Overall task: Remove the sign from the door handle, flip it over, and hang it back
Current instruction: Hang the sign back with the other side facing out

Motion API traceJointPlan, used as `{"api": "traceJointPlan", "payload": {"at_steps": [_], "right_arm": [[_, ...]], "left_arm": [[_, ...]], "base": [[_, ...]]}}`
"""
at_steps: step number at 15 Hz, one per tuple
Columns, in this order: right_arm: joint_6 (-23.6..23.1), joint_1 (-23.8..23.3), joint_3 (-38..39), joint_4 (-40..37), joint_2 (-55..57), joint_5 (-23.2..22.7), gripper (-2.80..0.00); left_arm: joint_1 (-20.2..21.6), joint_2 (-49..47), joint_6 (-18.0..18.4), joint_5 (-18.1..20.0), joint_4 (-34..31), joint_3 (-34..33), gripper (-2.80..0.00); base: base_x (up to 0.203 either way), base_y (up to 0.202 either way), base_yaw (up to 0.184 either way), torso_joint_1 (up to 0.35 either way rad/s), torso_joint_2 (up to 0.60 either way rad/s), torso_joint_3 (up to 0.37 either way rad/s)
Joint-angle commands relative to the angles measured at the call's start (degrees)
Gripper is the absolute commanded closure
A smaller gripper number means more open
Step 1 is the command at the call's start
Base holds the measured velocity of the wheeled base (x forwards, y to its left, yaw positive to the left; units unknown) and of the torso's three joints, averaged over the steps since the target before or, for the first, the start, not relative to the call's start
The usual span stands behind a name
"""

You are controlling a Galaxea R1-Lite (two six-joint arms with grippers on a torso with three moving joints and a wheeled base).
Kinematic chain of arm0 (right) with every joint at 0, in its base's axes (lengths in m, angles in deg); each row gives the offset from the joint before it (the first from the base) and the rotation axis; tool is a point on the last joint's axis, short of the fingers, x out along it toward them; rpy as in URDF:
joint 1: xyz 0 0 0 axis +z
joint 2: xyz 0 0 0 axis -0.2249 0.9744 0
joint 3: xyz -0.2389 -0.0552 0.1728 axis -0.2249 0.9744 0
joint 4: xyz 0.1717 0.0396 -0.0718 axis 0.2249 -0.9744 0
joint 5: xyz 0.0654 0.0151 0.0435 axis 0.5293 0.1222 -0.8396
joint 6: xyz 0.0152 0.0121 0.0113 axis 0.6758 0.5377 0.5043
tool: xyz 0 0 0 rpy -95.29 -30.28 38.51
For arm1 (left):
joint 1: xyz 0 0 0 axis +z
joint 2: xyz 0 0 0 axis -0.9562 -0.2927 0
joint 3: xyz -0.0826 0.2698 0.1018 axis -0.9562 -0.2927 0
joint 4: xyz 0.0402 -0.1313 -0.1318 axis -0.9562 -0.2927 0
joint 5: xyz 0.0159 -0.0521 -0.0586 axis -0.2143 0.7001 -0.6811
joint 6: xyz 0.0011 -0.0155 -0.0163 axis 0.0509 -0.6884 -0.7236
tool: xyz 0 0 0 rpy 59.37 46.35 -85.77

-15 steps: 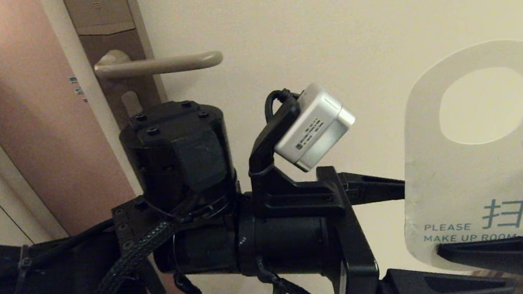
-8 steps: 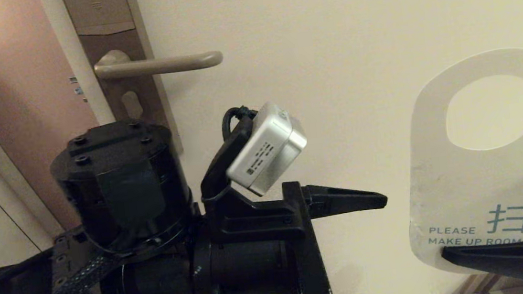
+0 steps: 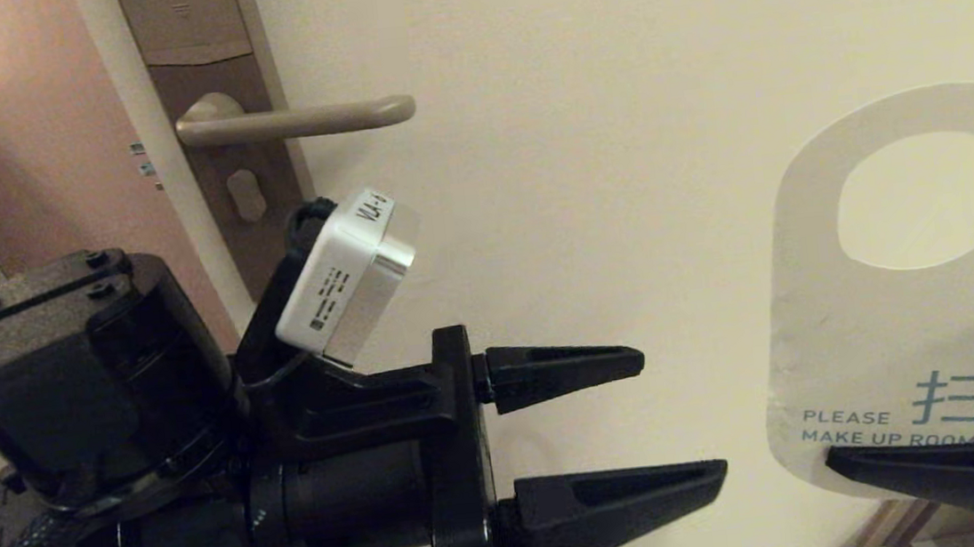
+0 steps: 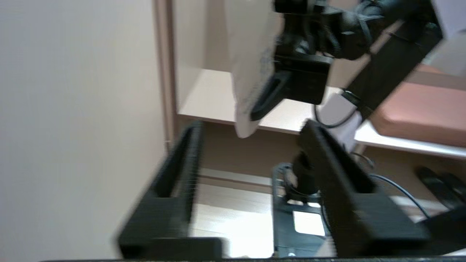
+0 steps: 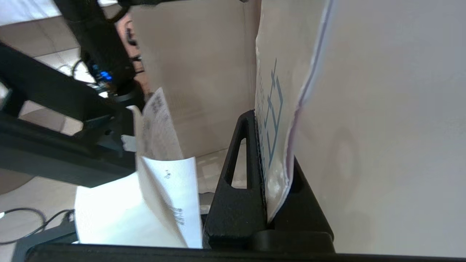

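Observation:
The sign (image 3: 905, 340) is held upright at the right, in front of the pale door, with its off-white "PLEASE MAKE UP ROOM" face towards me and its oval hole at the top. My right gripper (image 3: 835, 454) is shut on the sign's lower edge; the right wrist view shows the sign (image 5: 280, 72) pinched between both fingers. My left gripper (image 3: 679, 416) stands open and empty to the left of the sign, pointing at it with a gap between. The door handle (image 3: 294, 120) is bare at the upper left, well away from the sign.
The handle sits on a tall brown plate (image 3: 200, 78) by the door's edge, next to a pinkish wall (image 3: 45, 227). The bulky left arm (image 3: 104, 382) fills the lower left. In the left wrist view a shelf (image 4: 211, 98) lies beyond the sign.
My left gripper has drawn back to the left, from touching the sign's edge to standing clear of it. The right gripper has kept hold of the sign, which has barely moved.

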Motion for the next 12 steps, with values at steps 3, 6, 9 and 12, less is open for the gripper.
{"api": "traceJointPlan", "payload": {"at_steps": [3, 6, 9, 12], "right_arm": [[0.0, 0.0, 0.1, 0.2, -0.8, 0.3, 0.0], [-0.1, 0.0, 0.2, 0.2, -1.2, 2.5, 0.0], [0.0, 0.0, 0.7, 0.2, -2.1, 6.0, 0.0], [-0.1, 0.0, 1.8, 0.2, -3.3, 6.3, 0.0]], "left_arm": [[0.1, 2.4, 1.8, -5.0, 0.2, -2.2, 0.0], [0.1, 3.7, 5.9, -16.9, 0.2, -5.1, 0.0], [0.0, 6.9, 9.3, -29.0, -0.2, -9.0, 0.0], [0.4, 11.3, 12.0, -40.1, -0.4, -15.1, 0.0]], "base": [[0.0, 0.0, 0.0, 0.0, 0.0, 0.0], [0.0, 0.0, 0.0, 0.0, 0.0, 0.0], [0.0, 0.0, 0.0, 0.0, 0.0, 0.0], [0.0, 0.0, 0.0, 0.0, 0.0, 0.0]]}}
